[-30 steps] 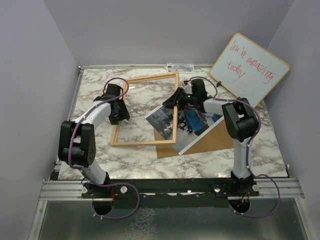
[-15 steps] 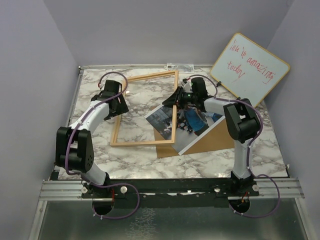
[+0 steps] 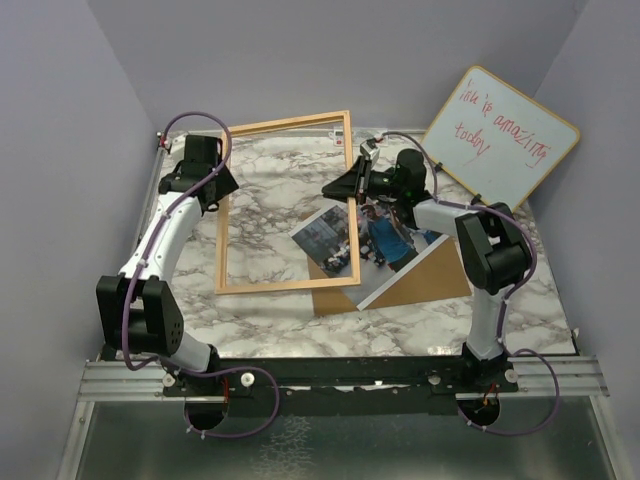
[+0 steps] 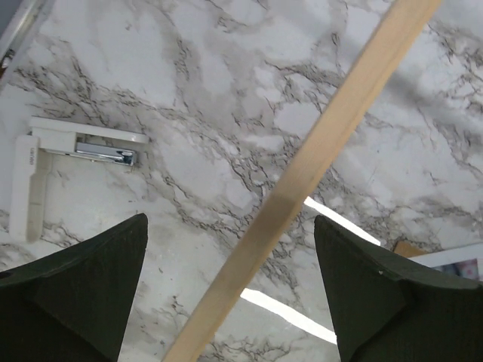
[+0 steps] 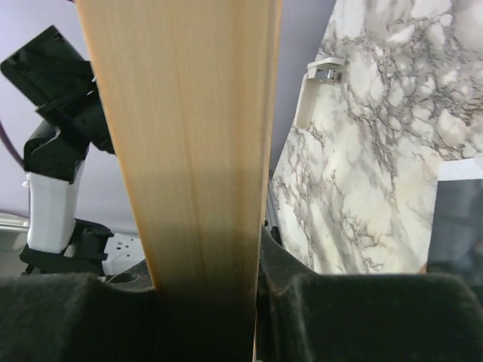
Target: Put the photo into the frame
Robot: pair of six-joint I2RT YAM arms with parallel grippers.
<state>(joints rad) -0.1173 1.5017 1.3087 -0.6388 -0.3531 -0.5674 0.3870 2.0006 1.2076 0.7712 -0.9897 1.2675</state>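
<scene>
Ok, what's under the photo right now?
The brown backing board lies under the photo, showing right of it and at its near corner. The board's middle is covered. The frame's rail crosses above.

Marble table [image 3: 270,320]; backing board [image 3: 440,278], photo atop

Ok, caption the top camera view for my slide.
Right gripper holds the frame by one rail, tilted up over the photo; left gripper open above the opposite rail.

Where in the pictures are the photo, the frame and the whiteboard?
the photo [image 3: 388,248], top external view, on its printed picture, right of the frame's rail.
the frame [image 3: 287,287], top external view, on the near wooden rail.
the whiteboard [image 3: 500,135], top external view, on its white face near the red writing.
</scene>
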